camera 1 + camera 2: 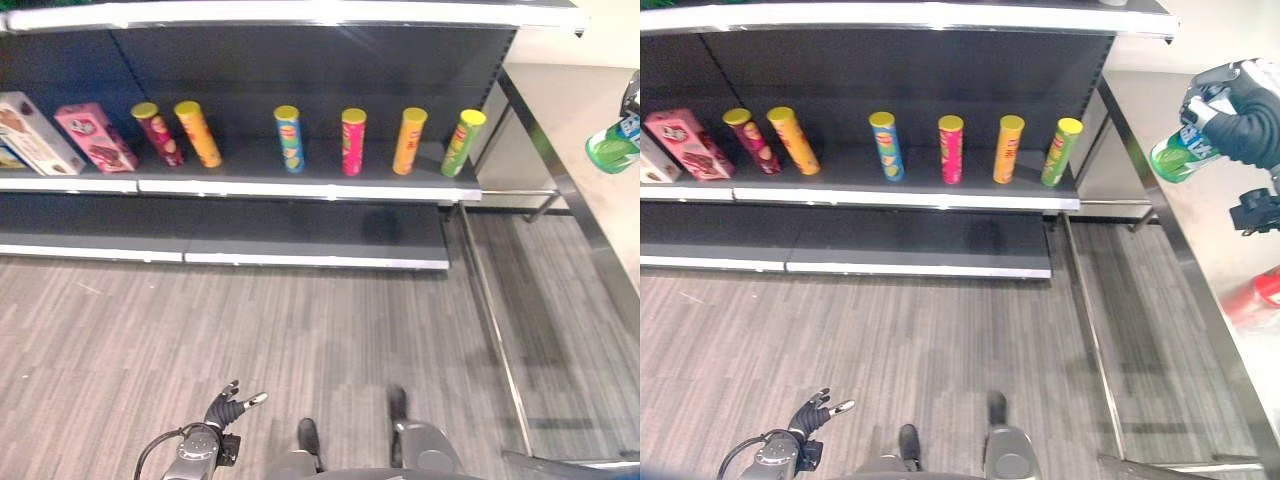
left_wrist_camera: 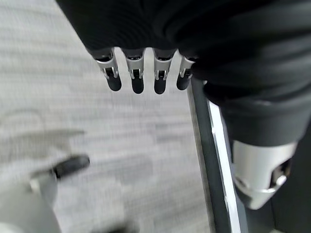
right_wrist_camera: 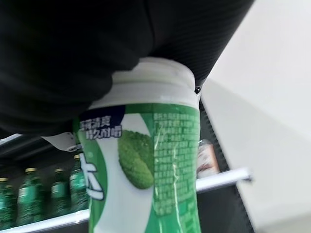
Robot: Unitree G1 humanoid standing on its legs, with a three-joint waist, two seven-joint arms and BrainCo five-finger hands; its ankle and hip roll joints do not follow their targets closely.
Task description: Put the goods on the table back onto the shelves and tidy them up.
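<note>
One green bottle point(image 1: 1181, 155) sits clamped in the right hand point(image 1: 1243, 112), lifted above the table point(image 1: 1200, 250) to the right of the shelf point(image 1: 300, 185), its long axis tilted, cap toward the palm. The left hand point(image 1: 228, 405) hangs low, fingers loosely apart. The right wrist view adds green bottles point(image 3: 29, 196) on another shelf.

green and white bottle point(image 1: 1180, 153) with a white cap, dark shelf point(image 1: 300, 165) with white edge strips, cans in a row: maroon point(image 1: 157, 133), orange point(image 1: 198, 133), blue point(image 1: 289, 139), pink point(image 1: 352, 142), orange point(image 1: 409, 140), lime green point(image 1: 462, 142), all yellow lids. pink box point(image 1: 95, 137), grey striped floor point(image 1: 330, 330)
</note>
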